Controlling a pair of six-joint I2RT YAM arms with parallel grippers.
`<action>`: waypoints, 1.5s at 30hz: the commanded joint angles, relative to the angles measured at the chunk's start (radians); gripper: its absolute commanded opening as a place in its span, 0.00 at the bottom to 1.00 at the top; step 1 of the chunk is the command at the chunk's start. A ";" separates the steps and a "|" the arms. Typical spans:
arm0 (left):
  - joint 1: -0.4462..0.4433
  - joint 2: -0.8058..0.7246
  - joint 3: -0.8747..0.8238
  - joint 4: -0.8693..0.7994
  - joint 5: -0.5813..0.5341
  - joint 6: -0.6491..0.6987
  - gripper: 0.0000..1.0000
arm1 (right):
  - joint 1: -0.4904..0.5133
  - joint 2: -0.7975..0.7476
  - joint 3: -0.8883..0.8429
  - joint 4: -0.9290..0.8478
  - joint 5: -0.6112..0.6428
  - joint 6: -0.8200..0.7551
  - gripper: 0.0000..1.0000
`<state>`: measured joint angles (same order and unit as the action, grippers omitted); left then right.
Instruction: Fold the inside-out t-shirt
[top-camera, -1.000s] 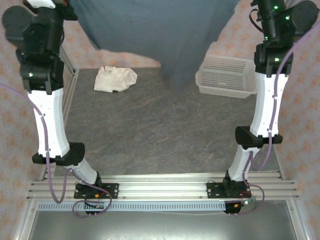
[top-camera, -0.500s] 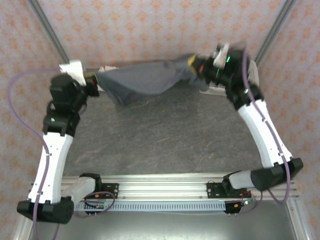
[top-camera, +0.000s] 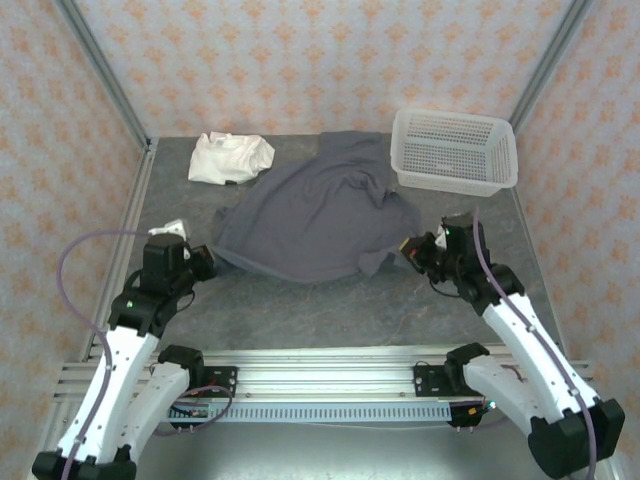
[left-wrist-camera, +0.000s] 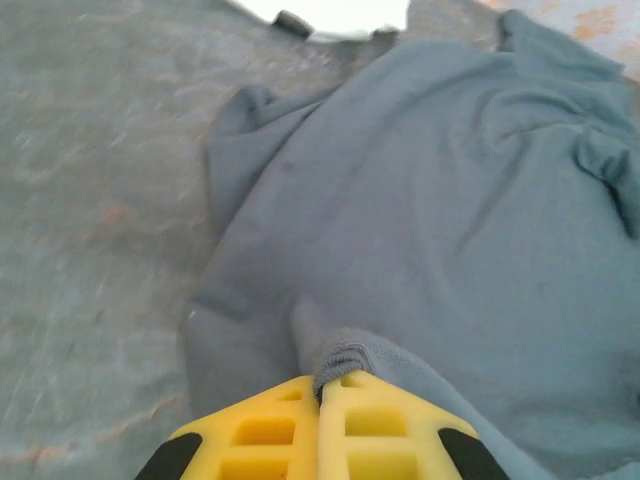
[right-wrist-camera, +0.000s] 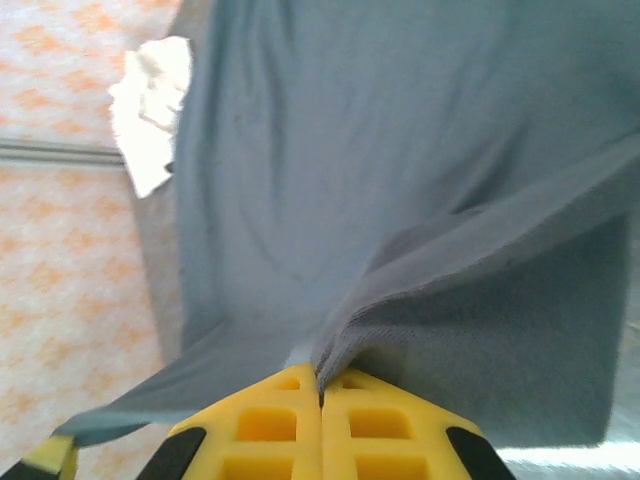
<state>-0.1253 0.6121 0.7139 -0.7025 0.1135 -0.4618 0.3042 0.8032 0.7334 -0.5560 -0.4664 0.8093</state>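
Tabletop (top-camera: 300, 300) under me: dark grey, stone-veined, matte. Walls (top-camera: 300, 60) on three sides, cream paper with an orange floral repeat. Bare aluminium posts (top-camera: 105, 70) in the far corners. Slotted aluminium rails (top-camera: 330, 365) along my near edge. Light even, soft.
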 joint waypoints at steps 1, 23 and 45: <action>-0.034 -0.141 -0.011 -0.197 -0.139 -0.183 0.00 | 0.000 -0.146 -0.098 -0.264 0.128 0.089 0.00; -0.086 0.579 0.307 0.102 -0.138 -0.089 0.18 | 0.113 0.498 0.433 -0.181 0.348 -0.241 0.38; 0.097 1.372 0.633 0.254 -0.136 -0.167 0.11 | 0.004 0.907 0.124 0.070 0.316 -0.004 0.00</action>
<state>-0.0380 1.9488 1.3056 -0.4732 -0.0284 -0.6285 0.3130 1.6703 0.9215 -0.4473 -0.1375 0.7212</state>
